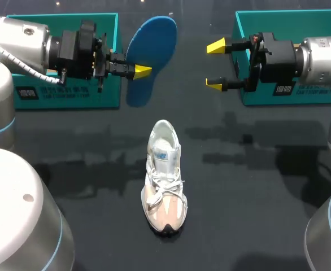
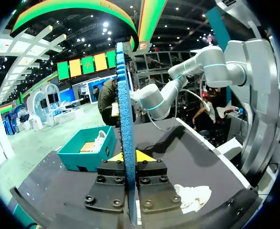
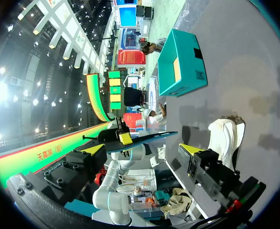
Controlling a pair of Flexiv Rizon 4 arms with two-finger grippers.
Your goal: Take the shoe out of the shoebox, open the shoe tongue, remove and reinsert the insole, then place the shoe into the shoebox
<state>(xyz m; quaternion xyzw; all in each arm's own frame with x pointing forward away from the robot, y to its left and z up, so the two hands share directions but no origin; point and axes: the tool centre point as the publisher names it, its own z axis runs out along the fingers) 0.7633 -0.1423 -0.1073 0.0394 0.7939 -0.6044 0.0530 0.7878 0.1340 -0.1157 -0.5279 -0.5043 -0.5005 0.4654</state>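
A white and beige sneaker (image 1: 164, 178) stands upright in the middle of the dark table, toe toward the front edge. Its blue insole (image 1: 151, 56) is out of the shoe and held in the air at the back, beside the left box. My left gripper (image 1: 143, 71) is shut on the insole's lower part. The left wrist view has the insole (image 2: 125, 119) edge-on between the yellow tips of that gripper (image 2: 129, 156), with the sneaker (image 2: 192, 196) below. My right gripper (image 1: 215, 65) hangs open and empty to the right of the insole. Ahead of that gripper (image 3: 143, 149) is the insole (image 3: 145, 137); the sneaker (image 3: 228, 131) lies beside it.
Two teal shoeboxes stand at the back: the left box (image 1: 106, 34) behind my left gripper and the right box (image 1: 290, 22) behind my right one. The left box (image 3: 183, 62) also shows across the table in the right wrist view. Bare dark tabletop (image 1: 256, 186) surrounds the sneaker.
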